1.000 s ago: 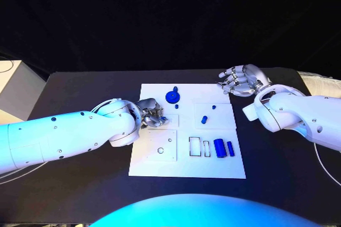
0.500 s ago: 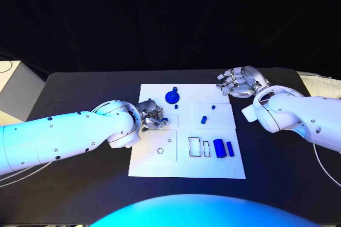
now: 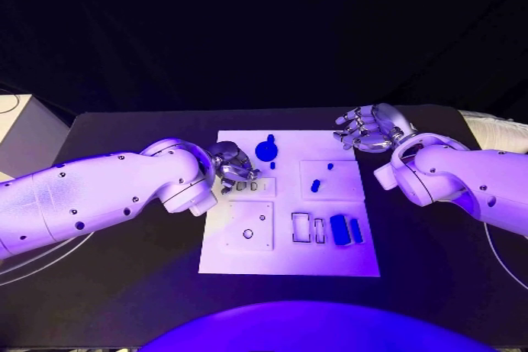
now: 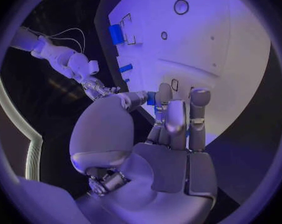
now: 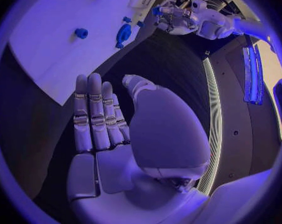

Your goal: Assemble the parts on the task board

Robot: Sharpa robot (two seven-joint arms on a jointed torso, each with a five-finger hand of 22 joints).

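Note:
The white task board (image 3: 288, 256) lies mid-table. My left hand (image 3: 232, 169) hovers over its left upper part, just above two small slots (image 3: 251, 185). In the left wrist view a small blue part (image 4: 152, 98) shows between the thumb tip and the fingers (image 4: 178, 119), so it looks pinched. On the board sit a blue gear (image 3: 266, 149), a blue peg (image 3: 316, 185), a smaller peg (image 3: 330, 166), a blue block (image 3: 340, 230) and a slim blue piece (image 3: 356, 230). My right hand (image 3: 372, 127) hangs off the board's far right corner, fingers straight and holding nothing.
A pale box (image 3: 20, 138) stands at the table's left edge, with thin cables below it. Bare black table (image 3: 440, 276) surrounds the board. The board also carries a round hole (image 3: 248, 234) and rectangular recesses (image 3: 301, 226).
My left hand has risen a little over the slots, and the blue part still shows between its thumb and fingers. My right hand has edged slightly left.

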